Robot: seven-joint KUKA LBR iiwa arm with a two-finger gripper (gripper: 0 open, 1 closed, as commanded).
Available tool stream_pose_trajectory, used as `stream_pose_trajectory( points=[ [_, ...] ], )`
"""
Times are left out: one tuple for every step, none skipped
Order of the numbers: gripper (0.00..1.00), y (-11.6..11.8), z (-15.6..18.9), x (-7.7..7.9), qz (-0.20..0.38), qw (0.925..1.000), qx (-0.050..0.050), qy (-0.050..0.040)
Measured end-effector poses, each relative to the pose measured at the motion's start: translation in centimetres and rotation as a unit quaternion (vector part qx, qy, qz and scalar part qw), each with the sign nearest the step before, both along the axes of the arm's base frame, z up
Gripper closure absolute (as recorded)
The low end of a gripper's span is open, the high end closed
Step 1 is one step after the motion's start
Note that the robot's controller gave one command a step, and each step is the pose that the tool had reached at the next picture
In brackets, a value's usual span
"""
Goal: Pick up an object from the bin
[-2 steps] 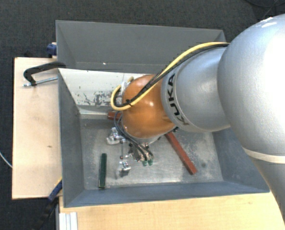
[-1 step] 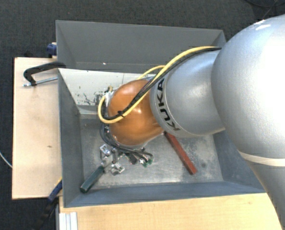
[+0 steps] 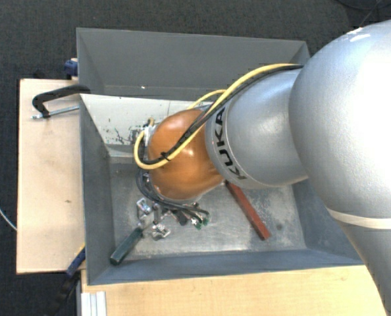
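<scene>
Camera view: the arm enters over the bin's (image 3: pixel 93 176) right edge, its orange wrist cover (image 3: pixel 182 157) low over the floor. The claw (image 3: pixel 155 221) is down near the front edge, left of centre. Whether it is released or clenched cannot be told. A dark green pen-shaped thing (image 3: pixel 125 247) lies slantwise in the front left corner, its upper end just beside the claw; contact cannot be confirmed. A reddish-brown stick (image 3: pixel 250 214) lies well apart, toward the right edge.
</scene>
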State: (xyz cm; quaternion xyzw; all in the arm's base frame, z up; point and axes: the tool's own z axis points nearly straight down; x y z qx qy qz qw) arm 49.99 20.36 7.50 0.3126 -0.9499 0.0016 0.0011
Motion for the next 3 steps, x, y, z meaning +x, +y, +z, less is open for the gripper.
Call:
stream_pose_trajectory(
  points=[
    [1.0, -3.1, 2.9, 0.0, -0.023, 0.9997, 0.003, 0.0015],
    [0.0, -0.9, 5.9, 0.4, -0.048, 0.9989, 0.004, -0.003],
    [0.0, -0.8, 6.0, 0.4, -0.048, 0.9988, 0.004, -0.0029]
  ],
)
